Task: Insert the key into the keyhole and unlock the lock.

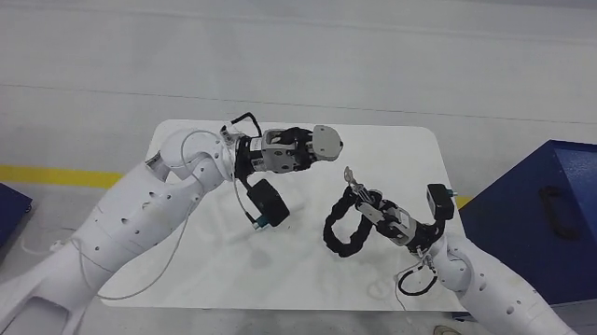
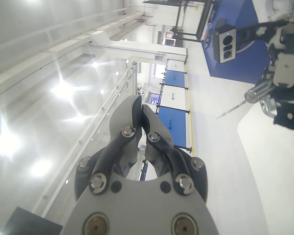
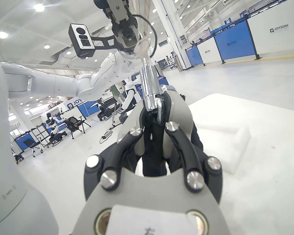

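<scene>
— What are the left fingers [image 2: 122, 121] up to?

— They're pressed together pad against pad, with nothing between them as far as I can see. They hang in the air, near the key [image 3: 140, 46] but apart from it.

— And the right fingers [image 3: 178, 113]?

— Those are pinching the lock [image 3: 148, 84] at the foot of its shiny barrel, where the black cable [image 1: 338, 232] joins it. The barrel stands straight out beyond their tips. The cable loops away behind them over the white desk [image 1: 308, 270], though I can't tell if the loop rests on it.

— So where does the key sit?

— At the far end of the barrel from the right fingers. Its blade looks to be seated in the keyhole [image 3: 145, 64], with only the flat head sticking out.

— Which way does it lie?

— In line with the barrel, head end toward the left fingers. They sit well above the head, off that line, but they're the free pair nearest it.

— What's left, then?

— The turn, I'd say. The left fingers would have to spread first, then come down to that line and close across the flat of the head. If they come in skewed, they could knock the barrel round in the right fingers' pinch.
</scene>
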You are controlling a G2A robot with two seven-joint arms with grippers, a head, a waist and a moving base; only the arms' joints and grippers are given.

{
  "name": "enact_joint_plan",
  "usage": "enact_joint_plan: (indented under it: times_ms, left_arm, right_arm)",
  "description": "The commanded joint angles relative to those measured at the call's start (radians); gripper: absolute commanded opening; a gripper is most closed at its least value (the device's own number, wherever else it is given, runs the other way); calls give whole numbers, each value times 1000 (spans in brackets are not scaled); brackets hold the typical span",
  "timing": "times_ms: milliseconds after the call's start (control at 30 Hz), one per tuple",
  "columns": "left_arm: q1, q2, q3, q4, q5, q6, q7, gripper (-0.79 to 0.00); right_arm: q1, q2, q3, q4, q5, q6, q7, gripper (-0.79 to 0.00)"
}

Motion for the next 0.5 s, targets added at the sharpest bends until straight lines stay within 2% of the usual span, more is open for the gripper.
enact_joint_plan:
  times_ms: [0, 200, 467]
  left_arm:
    - [12, -20, 13, 24, -59, 8, 16, -785]
    - [10, -74, 45, 111, -154, -29, 64, -785]
    - [-25, -131, 74, 196, -147, -75, 131, -785]
  right_arm:
    - [-6, -4, 12, 0, -2, -5, 9, -785]
    - [-28, -17, 52, -11, -53, -18, 3, -785]
    - [-53, -35, 86, -12, -69, -29, 22, -785]
